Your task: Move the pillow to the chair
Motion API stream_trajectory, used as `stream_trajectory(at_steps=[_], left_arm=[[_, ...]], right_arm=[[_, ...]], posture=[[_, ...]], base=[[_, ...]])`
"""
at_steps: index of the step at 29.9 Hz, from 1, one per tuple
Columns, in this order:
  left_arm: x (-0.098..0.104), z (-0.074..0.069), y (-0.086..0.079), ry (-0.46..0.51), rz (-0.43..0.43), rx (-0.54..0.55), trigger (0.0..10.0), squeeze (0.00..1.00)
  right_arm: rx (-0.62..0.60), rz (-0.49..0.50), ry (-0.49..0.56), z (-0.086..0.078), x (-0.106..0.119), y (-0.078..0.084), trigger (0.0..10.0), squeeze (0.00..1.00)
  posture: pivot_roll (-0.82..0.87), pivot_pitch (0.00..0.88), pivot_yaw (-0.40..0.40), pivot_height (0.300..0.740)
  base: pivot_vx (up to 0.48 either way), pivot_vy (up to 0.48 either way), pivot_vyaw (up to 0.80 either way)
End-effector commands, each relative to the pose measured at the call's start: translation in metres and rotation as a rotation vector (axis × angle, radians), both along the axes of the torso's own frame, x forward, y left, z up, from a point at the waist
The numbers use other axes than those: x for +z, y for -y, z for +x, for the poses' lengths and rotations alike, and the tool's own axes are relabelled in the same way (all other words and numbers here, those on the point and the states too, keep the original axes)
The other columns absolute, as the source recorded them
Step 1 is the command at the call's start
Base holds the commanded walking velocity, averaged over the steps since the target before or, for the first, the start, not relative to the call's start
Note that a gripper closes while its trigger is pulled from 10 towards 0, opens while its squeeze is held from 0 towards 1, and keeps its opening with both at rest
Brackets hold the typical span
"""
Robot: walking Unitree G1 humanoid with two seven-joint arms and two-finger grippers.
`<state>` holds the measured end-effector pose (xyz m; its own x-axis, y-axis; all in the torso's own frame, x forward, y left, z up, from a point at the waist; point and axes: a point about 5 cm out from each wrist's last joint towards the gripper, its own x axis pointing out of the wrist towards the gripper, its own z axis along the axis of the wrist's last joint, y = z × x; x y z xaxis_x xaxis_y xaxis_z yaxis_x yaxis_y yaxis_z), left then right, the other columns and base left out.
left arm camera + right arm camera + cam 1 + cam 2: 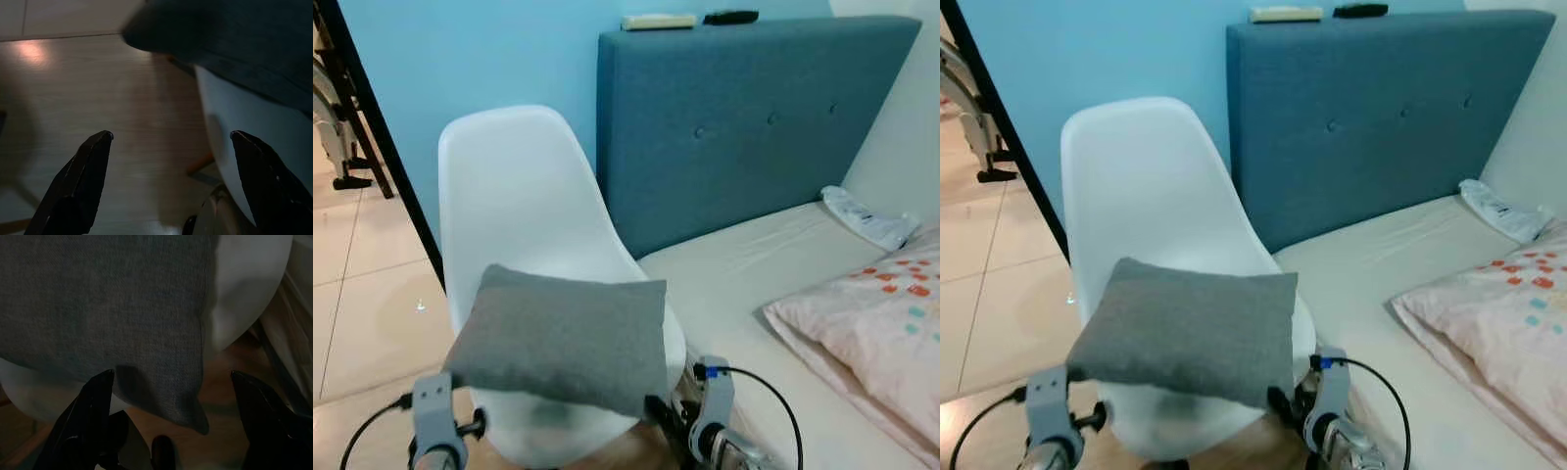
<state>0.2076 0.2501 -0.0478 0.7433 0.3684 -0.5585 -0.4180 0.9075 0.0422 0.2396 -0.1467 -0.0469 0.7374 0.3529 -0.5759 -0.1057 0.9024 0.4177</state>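
A grey pillow (563,338) lies on the seat of a white shell chair (509,206), its front edge hanging over the seat's rim. My left arm is low at the pillow's front left corner, and its gripper (171,136) is open with floor and the chair's rim between the fingers. My right arm is low at the pillow's front right corner. The right gripper (172,373) is open just above that corner of the pillow (107,308), holding nothing.
A bed with a cream sheet (754,274) and a blue headboard (744,108) stands right of the chair. A pink spotted pillow (881,313) lies on it. A black frame (382,147) and tiled floor (352,294) are to the left.
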Motion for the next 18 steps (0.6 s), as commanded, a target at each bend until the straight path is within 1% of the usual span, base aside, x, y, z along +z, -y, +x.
stream_trajectory(at_steps=[1, 2, 4, 5, 6, 7, 9, 10, 11, 14, 15, 16, 17, 18], left_arm=[[-0.006, -0.012, -0.007, -0.051, 0.001, 0.037, 10.0, 0.0], [-0.006, -0.012, -0.007, -0.051, 0.001, 0.037, 10.0, 0.0], [-0.011, -0.019, -0.008, -0.084, -0.001, 0.051, 10.0, 0.0], [-0.011, -0.019, -0.008, -0.084, -0.001, 0.051, 10.0, 0.0], [-0.017, -0.029, -0.008, -0.128, -0.01, 0.064, 10.0, 0.0], [-0.017, -0.029, -0.008, -0.128, -0.01, 0.064, 10.0, 0.0], [-0.021, -0.037, -0.007, -0.159, -0.018, 0.074, 10.0, 0.0], [-0.021, -0.037, -0.007, -0.159, -0.018, 0.074, 10.0, 0.0], [-0.027, -0.048, -0.007, -0.198, -0.037, 0.108, 10.0, 0.0], [-0.033, -0.062, -0.008, -0.246, -0.05, 0.134, 10.0, 0.0], [-0.033, -0.062, -0.008, -0.246, -0.05, 0.134, 10.0, 0.0], [-0.038, -0.073, -0.008, -0.289, -0.055, 0.138, 10.0, 0.0], [-0.04, -0.077, -0.007, -0.304, -0.06, 0.141, 10.0, 0.0], [-0.04, -0.077, -0.007, -0.304, -0.06, 0.141, 10.0, 0.0]], right_arm=[[0.005, -0.031, -0.047, -0.011, -0.008, 0.002, 10.0, 0.0], [0.005, -0.031, -0.047, -0.011, -0.008, 0.002, 10.0, 0.0], [0.017, -0.057, -0.074, -0.017, -0.013, 0.002, 10.0, 0.0], [0.017, -0.057, -0.074, -0.017, -0.013, 0.002, 10.0, 0.0], [0.02, -0.07, -0.096, -0.022, -0.016, 0.003, 10.0, 0.0], [0.02, -0.07, -0.096, -0.022, -0.016, 0.003, 10.0, 0.0], [0.025, -0.087, -0.111, -0.025, -0.019, 0.003, 10.0, 0.0], [0.025, -0.087, -0.111, -0.025, -0.019, 0.003, 10.0, 0.0], [0.031, -0.107, -0.134, -0.03, -0.022, 0.004, 10.0, 0.0], [0.042, -0.127, -0.161, -0.036, -0.026, 0.004, 10.0, 0.0], [0.042, -0.127, -0.161, -0.036, -0.026, 0.004, 10.0, 0.0], [0.045, -0.134, -0.177, -0.04, -0.028, 0.004, 10.0, 0.0], [0.047, -0.137, -0.182, -0.041, -0.029, 0.004, 10.0, 0.0], [0.047, -0.137, -0.182, -0.041, -0.029, 0.004, 10.0, 0.0]], posture=[[0.15, 0.0, -0.065, 0.662], [0.15, 0.0, -0.065, 0.662], [0.15, 0.0, -0.067, 0.672], [0.15, 0.0, -0.067, 0.672], [0.15, 0.0, -0.07, 0.681], [0.15, 0.0, -0.07, 0.681], [0.15, 0.0, -0.07, 0.69], [0.15, 0.0, -0.07, 0.69], [0.16, 0.0, -0.073, 0.7], [0.16, 0.0, -0.078, 0.714], [0.16, 0.0, -0.078, 0.714], [0.16, 0.0, -0.078, 0.724], [0.16, 0.0, -0.078, 0.729], [0.16, 0.0, -0.078, 0.729]], base=[[0.0, 0.0, 0.0], [0.0, 0.0, 0.0], [0.0, 0.0, 0.0], [0.0, 0.0, 0.0], [0.0, 0.0, 0.0], [0.0, 0.0, 0.0], [0.0, 0.0, 0.0], [0.0, 0.0, 0.0], [0.0, 0.0, 0.0], [0.0, 0.0, 0.0], [0.0, 0.0, 0.0], [0.0, 0.0, 0.0], [0.0, 0.0, 0.0], [0.0, 0.0, 0.0]])
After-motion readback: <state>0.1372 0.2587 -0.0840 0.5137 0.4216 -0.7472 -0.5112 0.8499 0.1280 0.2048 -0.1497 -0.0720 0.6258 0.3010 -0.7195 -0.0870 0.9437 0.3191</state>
